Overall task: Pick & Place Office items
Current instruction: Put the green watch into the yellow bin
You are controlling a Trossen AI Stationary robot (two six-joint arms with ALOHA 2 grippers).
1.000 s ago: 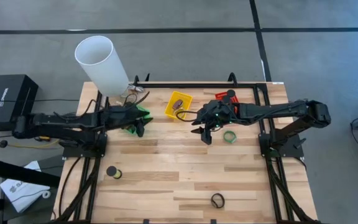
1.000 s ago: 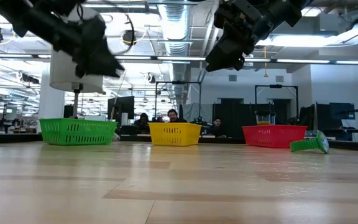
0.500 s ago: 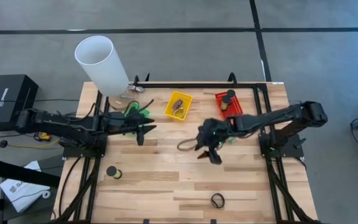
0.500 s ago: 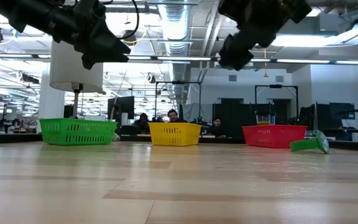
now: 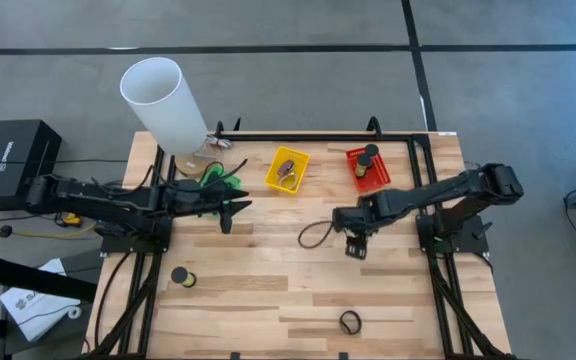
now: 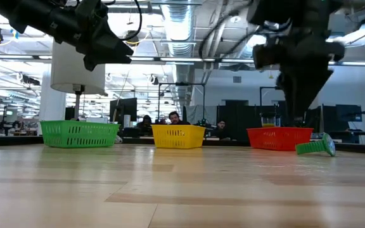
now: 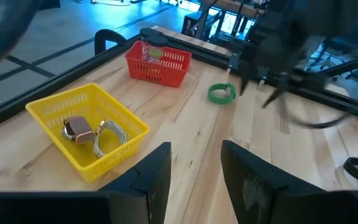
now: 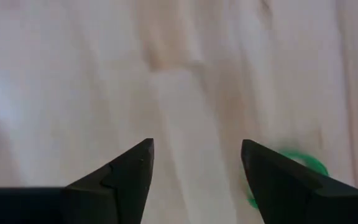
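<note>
Now the right gripper (image 8: 194, 163), fingers spread wide and empty, hovers over bare planks; the green plastic ring (image 8: 300, 168) lies just beside one finger, so centre over it before descending

Three baskets stand in a row along the far edge of the bench (image 5: 268, 290). Taking the middle basket (image 5: 288, 170) as landmark: one basket (image 5: 218, 180) lies to its left beside the tall cylinder (image 5: 163, 105), another (image 5: 367, 168) to its right. A spool (image 5: 181, 276) sits toward the near left, a ring (image 5: 350, 322) toward the near right.
</note>
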